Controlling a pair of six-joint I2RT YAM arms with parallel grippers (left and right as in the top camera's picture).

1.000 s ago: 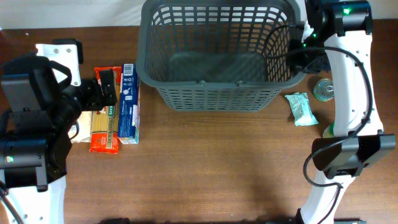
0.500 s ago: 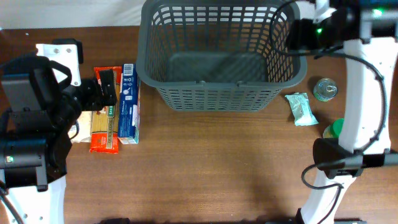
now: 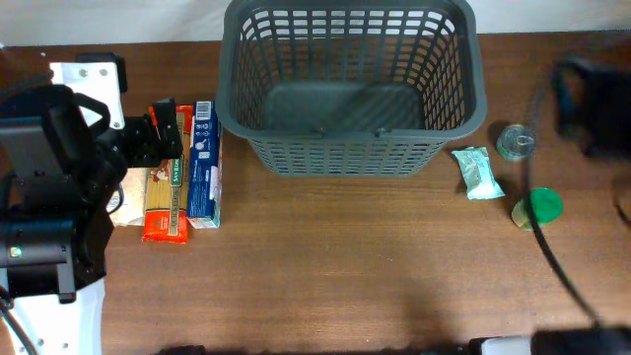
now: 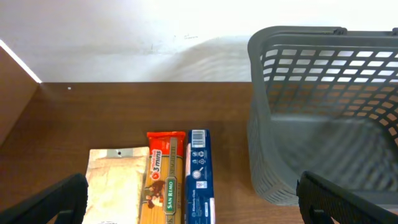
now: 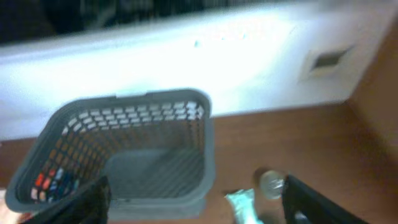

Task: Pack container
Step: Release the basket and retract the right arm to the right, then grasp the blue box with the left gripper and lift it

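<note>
The container, a large dark grey slotted basket (image 3: pixel 350 89), stands empty at the back middle of the table. It also shows in the left wrist view (image 4: pixel 329 106) and the right wrist view (image 5: pixel 124 146). My left gripper (image 3: pixel 163 133) is open and empty, hovering over the far ends of an orange pasta pack (image 3: pixel 168 202), a blue box (image 3: pixel 204 163) and a beige pouch (image 3: pixel 128 202). In the left wrist view its fingers (image 4: pixel 199 205) are spread wide over them. My right gripper (image 5: pixel 199 202) is open and empty, high above the table. In the overhead view it is a dark blur (image 3: pixel 592 108) at the right edge.
Right of the basket lie a mint-green packet (image 3: pixel 478 173), a tin can (image 3: pixel 515 141) and a green-lidded item (image 3: pixel 537 207). The can (image 5: pixel 272 182) and packet (image 5: pixel 242 202) show blurred in the right wrist view. A white wall runs behind the table.
My right arm has swung away from the basket's right rim, up and out to the right, now motion-blurred. The green-lidded item is uncovered. My left gripper has barely shifted.
</note>
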